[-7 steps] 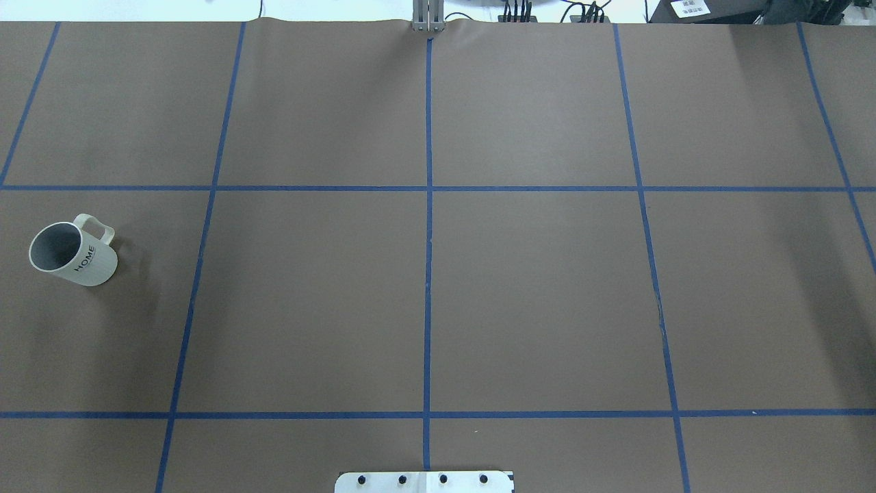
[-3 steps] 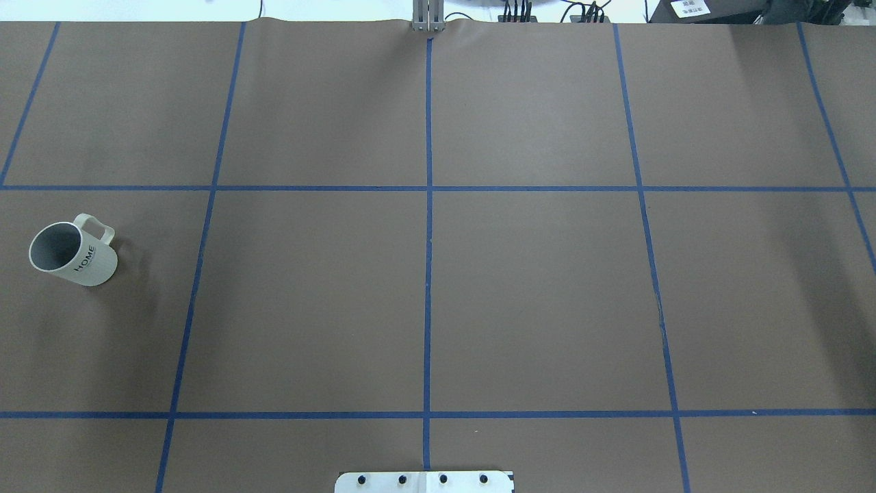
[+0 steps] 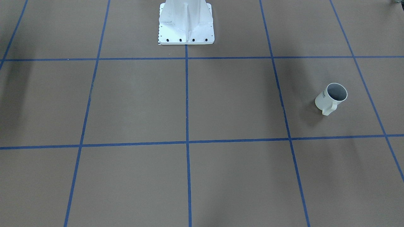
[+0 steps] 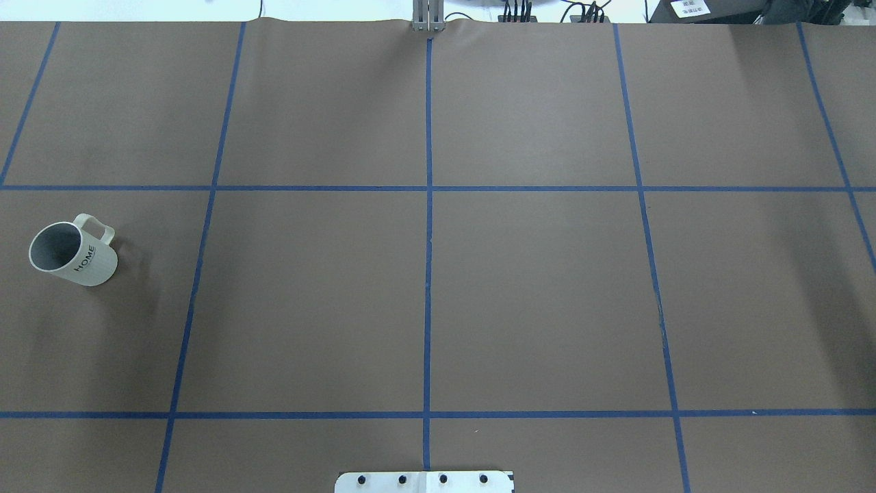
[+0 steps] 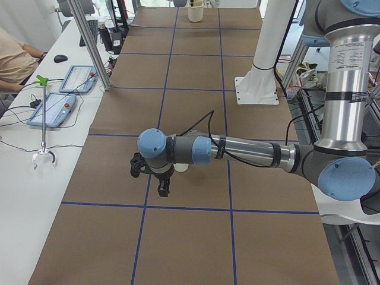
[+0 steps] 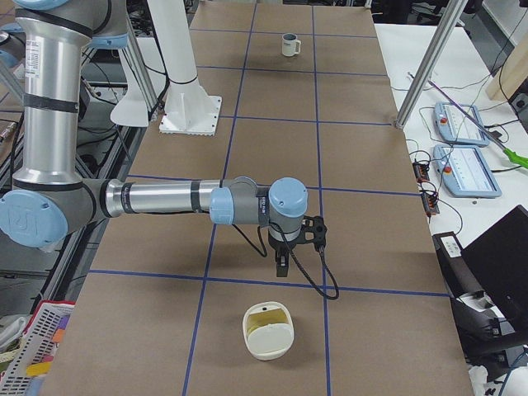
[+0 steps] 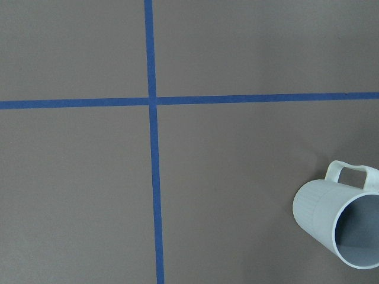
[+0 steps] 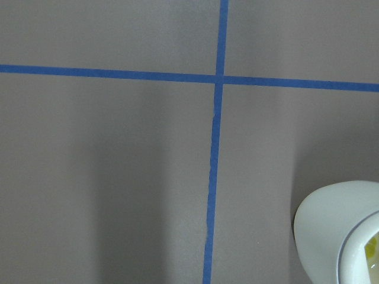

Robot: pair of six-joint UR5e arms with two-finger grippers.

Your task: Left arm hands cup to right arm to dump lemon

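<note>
The cup (image 4: pixel 72 250) is a cream-white mug with "HOME" on its side. It stands upright near the table's left edge, handle toward the far side. The front view shows the cup (image 3: pixel 331 97) at its right, and only grey shows inside. The lemon is hidden. The cup (image 7: pixel 340 228) sits at the lower right of the left wrist view and far off (image 6: pixel 289 44) in the right side view. My left gripper (image 5: pixel 162 191) points down beside a sliver of the cup (image 5: pixel 181 168). My right gripper (image 6: pixel 280 268) points down at the other end. I cannot tell whether either is open or shut.
A white container (image 6: pixel 268 330) with a yellowish inside stands near my right gripper and shows at the corner of the right wrist view (image 8: pixel 337 236). The robot's base plate (image 4: pixel 424 481) sits mid-table at the near edge. A person (image 5: pixel 12 59) and control tablets (image 5: pixel 59 107) are at a side bench.
</note>
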